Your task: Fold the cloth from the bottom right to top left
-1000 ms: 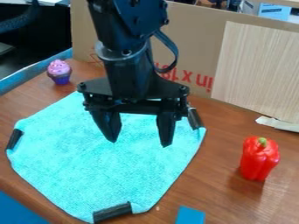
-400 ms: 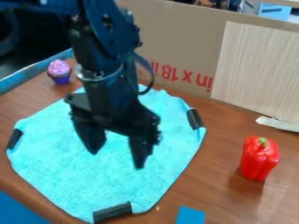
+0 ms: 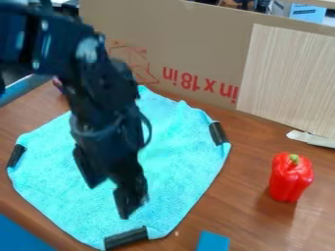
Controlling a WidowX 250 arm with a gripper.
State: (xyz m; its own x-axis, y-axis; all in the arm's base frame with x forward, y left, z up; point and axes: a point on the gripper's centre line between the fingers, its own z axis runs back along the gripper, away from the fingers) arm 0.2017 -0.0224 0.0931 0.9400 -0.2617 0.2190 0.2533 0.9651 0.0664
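Cloth [image 3: 177, 166] is spread out unfolded on the table [image 3: 219, 208], under and around the fingers [image 3: 131, 193], which are apart and not pinching any of it. Black strip [image 3: 126, 238] on its near edge sits just below them in view, red pepper [image 3: 292, 177] well off to the right. Looks like the lining-up step to me, so next I'd go down at the bottom-right edge, pinch, then pull toward top left.

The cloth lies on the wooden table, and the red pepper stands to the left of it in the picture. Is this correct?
The side is wrong: the camera view shows the red pepper standing right of the cloth, which lies on the wooden table.
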